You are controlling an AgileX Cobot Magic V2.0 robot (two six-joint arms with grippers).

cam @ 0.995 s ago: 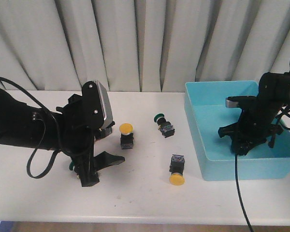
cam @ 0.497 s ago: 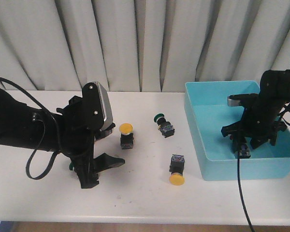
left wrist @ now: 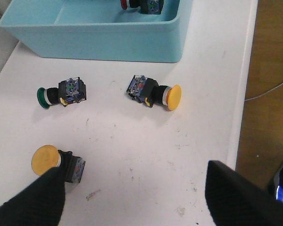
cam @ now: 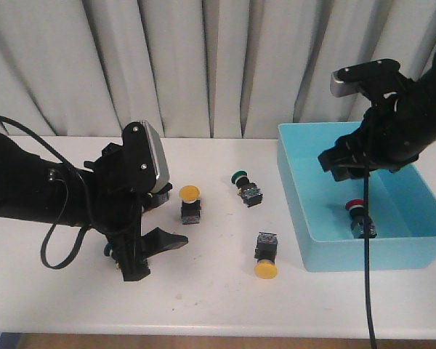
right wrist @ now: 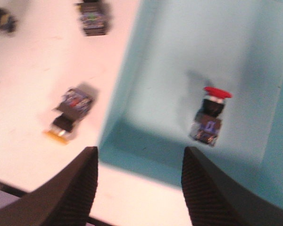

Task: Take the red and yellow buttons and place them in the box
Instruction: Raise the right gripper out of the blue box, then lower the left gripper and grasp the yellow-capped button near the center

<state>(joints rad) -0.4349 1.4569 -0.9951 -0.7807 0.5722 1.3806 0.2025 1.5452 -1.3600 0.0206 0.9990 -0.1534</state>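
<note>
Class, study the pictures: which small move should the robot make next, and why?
Probably lower the open left tool onto the yellow button beside it. The red button already lies in the box, the right tool hangs empty above it, and another yellow button waits on the table.

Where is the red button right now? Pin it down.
In the front view the red button lies inside the box, at the table's right side, near the box's front wall and below the raised right gripper, whose fingers are apart and empty.
</note>
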